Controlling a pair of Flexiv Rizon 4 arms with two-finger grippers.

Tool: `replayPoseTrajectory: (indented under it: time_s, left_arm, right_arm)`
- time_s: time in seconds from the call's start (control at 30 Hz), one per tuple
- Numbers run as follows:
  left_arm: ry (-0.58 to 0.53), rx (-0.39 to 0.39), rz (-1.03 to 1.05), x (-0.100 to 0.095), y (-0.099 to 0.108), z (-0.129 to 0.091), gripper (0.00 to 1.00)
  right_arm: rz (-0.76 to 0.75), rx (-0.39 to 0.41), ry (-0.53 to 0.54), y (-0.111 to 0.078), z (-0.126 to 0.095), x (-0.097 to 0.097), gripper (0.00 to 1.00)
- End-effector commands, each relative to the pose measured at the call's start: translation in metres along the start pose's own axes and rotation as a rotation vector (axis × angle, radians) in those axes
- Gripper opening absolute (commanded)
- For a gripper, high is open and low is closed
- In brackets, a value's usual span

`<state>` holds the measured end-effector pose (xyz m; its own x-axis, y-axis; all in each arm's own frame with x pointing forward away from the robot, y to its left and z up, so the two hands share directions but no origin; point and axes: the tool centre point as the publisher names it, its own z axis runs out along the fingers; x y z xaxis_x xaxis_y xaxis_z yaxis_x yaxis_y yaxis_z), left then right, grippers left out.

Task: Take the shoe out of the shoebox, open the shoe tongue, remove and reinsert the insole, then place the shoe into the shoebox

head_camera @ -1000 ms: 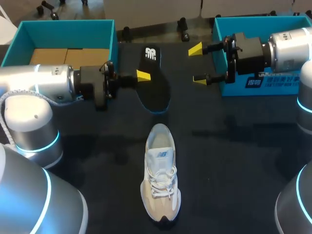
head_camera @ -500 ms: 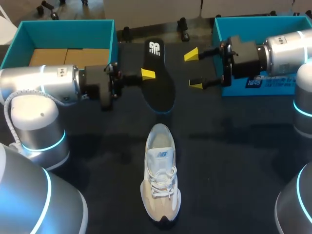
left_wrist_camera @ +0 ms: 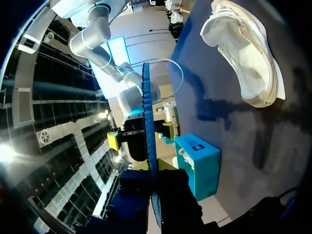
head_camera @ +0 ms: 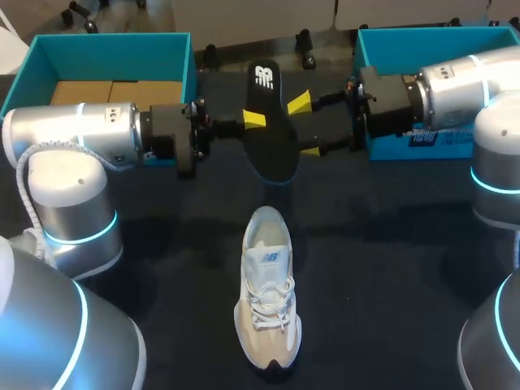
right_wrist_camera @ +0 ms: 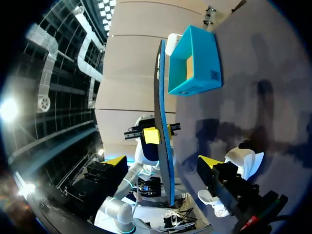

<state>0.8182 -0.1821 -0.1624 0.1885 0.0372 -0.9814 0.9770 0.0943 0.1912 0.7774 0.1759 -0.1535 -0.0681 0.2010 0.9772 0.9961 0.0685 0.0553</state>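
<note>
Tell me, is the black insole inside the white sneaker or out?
Out: the left gripper holds the flat black insole, apart from the white lace-up sneaker.

I'm seeing the shoe [head_camera: 266, 296] lying on the table [head_camera: 390, 268] in the near middle, its toe pointing toward me and its heel pointing away. Beyond the heel, the insole [head_camera: 272, 122] is hanging above the table, running lengthwise away from me. My left gripper [head_camera: 258, 123] is pinching the insole from its left side. My right gripper [head_camera: 304, 126] is sitting at the opposite side, and in the right wrist view its spread fingers are standing one on each side of the insole. The left box [head_camera: 106, 49] is sitting at the far left behind my left arm, with cardboard [head_camera: 114, 93] lying inside. The right box [head_camera: 422, 41] is sitting at the far right, behind my right arm.
</note>
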Motion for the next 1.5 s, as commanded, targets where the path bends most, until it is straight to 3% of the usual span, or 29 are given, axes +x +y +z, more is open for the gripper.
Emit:
replayPoseTrajectory:
  time_s: [0.03, 0.13, 0.27, 0.8, 1.5]
  left_arm:
    - [0.000, 0.002, 0.001, 0.000, 0.001, 0.002, 0.00]
    - [0.000, 0.002, 0.001, 0.000, 0.001, 0.002, 0.00]
    - [0.000, 0.002, 0.001, 0.000, 0.001, 0.002, 0.00]
    - [0.000, 0.002, 0.001, 0.000, 0.001, 0.002, 0.00]
    - [0.000, 0.002, 0.001, 0.000, 0.001, 0.002, 0.00]
  right_arm:
    - [-0.009, 0.015, -0.003, 0.003, 0.009, -0.001, 0.64]
    - [-0.018, 0.022, 0.000, 0.001, 0.012, -0.003, 0.49]
    - [-0.033, 0.045, -0.003, -0.002, 0.018, -0.004, 0.44]
    - [-0.092, 0.101, -0.026, 0.000, 0.031, 0.000, 0.41]
    - [-0.090, 0.044, -0.004, -0.011, 0.039, -0.004, 0.27]
